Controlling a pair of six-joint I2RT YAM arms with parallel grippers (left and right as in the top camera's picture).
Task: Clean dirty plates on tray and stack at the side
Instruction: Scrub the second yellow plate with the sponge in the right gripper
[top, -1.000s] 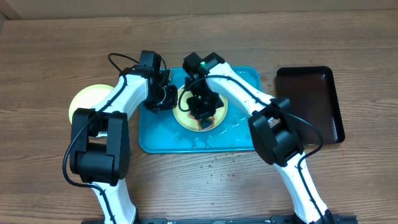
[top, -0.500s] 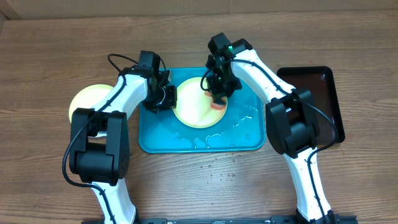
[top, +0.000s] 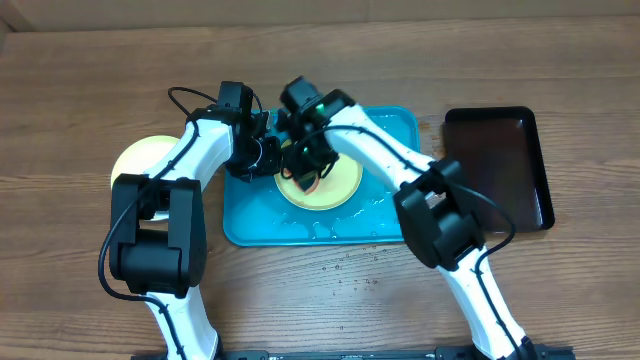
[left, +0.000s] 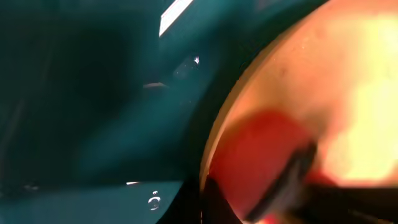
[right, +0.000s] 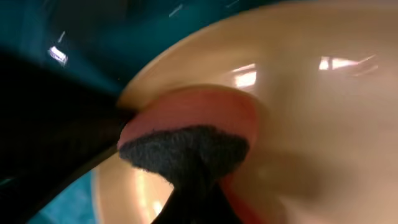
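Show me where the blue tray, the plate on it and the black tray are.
blue tray (top: 262, 218), overhead view, bare wet floor near its left edge
plate (top: 338, 188), overhead view, bare right half of its face
black tray (top: 510, 150), overhead view, middle of its floor

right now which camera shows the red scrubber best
Right wrist: the red scrubber fills the frame, on the plate. Left wrist shows a red blur; overhead mostly hides it under the right arm.
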